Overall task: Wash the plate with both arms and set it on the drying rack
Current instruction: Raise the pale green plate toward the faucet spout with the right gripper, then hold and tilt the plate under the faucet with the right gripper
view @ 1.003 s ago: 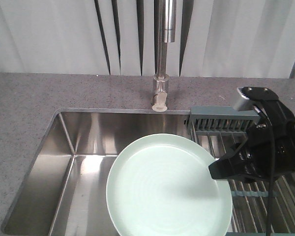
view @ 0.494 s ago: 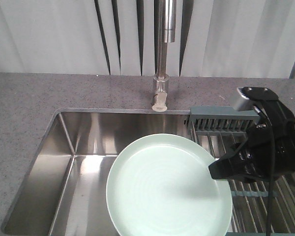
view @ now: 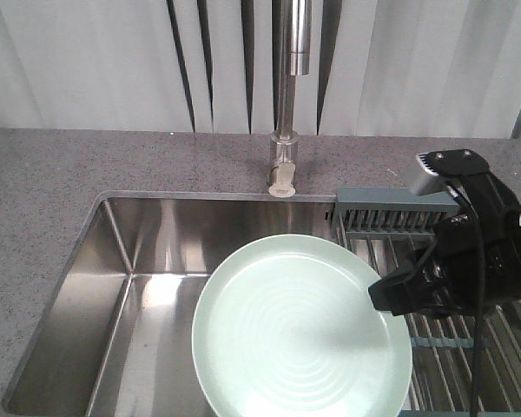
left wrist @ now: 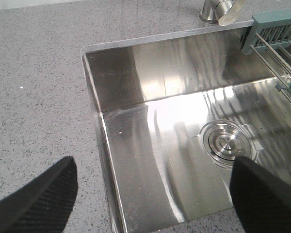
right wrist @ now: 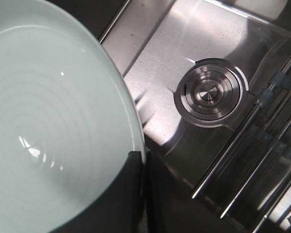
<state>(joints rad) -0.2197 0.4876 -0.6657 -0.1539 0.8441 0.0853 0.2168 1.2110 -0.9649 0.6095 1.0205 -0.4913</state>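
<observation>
Jaws of right gripper (right wrist: 142, 165) pinch plate (view: 300, 339) rim over the sink (view: 148, 261); left gripper (left wrist: 153, 194) gapes wide, holding nothing. Drying rack (view: 386, 213) spans sink's right end, faucet (view: 283, 165) behind.

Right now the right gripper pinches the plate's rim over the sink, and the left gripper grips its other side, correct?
No. The left gripper grips nothing: the left wrist view shows it wide open and empty above the sink. The right gripper does pinch the plate by its rim over the sink.

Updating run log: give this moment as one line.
right end effector: shut on plate | plate: above sink | left end effector: open
</observation>
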